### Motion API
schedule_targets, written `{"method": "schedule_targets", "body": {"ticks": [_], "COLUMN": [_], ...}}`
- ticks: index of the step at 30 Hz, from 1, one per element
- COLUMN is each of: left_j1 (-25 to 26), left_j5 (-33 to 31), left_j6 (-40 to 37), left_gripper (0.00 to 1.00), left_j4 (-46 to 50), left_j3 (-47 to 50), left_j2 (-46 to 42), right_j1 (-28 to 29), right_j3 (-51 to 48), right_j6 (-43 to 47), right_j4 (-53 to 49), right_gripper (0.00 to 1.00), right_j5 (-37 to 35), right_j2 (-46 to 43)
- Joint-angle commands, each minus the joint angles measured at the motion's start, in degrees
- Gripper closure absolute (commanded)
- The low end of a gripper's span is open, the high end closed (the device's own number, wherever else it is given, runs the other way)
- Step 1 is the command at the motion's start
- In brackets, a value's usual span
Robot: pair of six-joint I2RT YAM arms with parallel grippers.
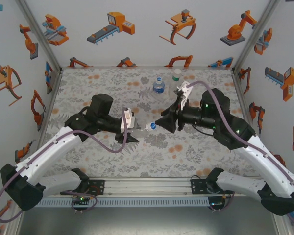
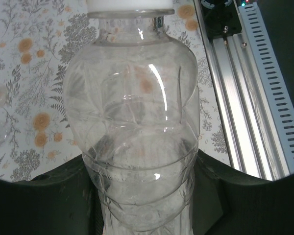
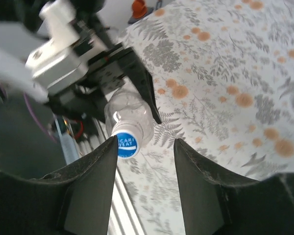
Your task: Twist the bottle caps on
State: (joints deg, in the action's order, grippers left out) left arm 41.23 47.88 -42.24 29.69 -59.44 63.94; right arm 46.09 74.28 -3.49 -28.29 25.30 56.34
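Holding clear unlabelled plastic bottle (image 2: 137, 98) clamped in left gripper (image 2: 142, 186); right gripper (image 3: 146, 142) narrowly parted, off-centre from blue-topped white cap (image 3: 127, 145); centre before gripping, twisting.

Clear unlabelled bottle (image 2: 137, 122) horizontal, blue-printed white cap (image 3: 127, 144) on; blue-labelled bottle (image 1: 159, 86) and green-capped bottle (image 1: 176, 75) upright beyond.

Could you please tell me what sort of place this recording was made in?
Most likely a robotics lab's enclosed test cell, not a home: white walls covered with orange robot-arm pictures, aluminium frame posts, and a left arm and right arm bolted to a rail beside a floral mat.
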Motion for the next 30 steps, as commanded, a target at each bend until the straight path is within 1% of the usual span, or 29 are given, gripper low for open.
{"method": "schedule_targets", "body": {"ticks": [1,2,3,7,9,11,18,26,30], "left_j1": [0.4,0.4,0.4,0.6,0.7,0.7,0.7,0.7,0.7], "left_j5": [4.0,4.2,4.5,5.4,5.7,5.7,5.7,6.1,6.1], "left_j6": [-3.2,-3.6,-3.9,-4.8,-4.9,-5.1,-5.3,-5.1,-5.1], "left_gripper": [1.0,1.0,1.0,1.0,1.0,1.0,1.0,1.0,1.0], "left_j4": [3.0,3.4,3.6,4.6,4.6,4.8,5.3,5.6,5.7], "left_j3": [-2.0,-2.0,-2.0,-2.0,-2.1,-2.2,-2.4,-2.8,-2.8], "left_j2": [0.3,0.3,0.2,0.3,0.4,0.6,1.0,1.4,1.3], "right_j1": [-0.2,-0.1,-0.1,-0.1,-0.1,0.1,1.2,1.8,1.9], "right_j3": [3.9,4.8,5.1,5.3,5.2,5.0,4.5,3.7,3.3], "right_j6": [28.0,33.1,36.1,39.8,41.4,41.8,41.9,41.9,41.9], "right_j4": [-8.6,-11.1,-12.2,-11.6,-11.3,-10.6,-8.9,-8.8,-8.9], "right_gripper": [0.53,0.53,0.52,0.49,0.48,0.49,0.5,0.59,0.59], "right_j5": [15.6,17.6,18.5,18.7,20.7,21.8,22.1,20.9,20.0], "right_j2": [1.5,2.0,2.1,3.1,3.8,4.6,6.5,7.6,7.6]}}
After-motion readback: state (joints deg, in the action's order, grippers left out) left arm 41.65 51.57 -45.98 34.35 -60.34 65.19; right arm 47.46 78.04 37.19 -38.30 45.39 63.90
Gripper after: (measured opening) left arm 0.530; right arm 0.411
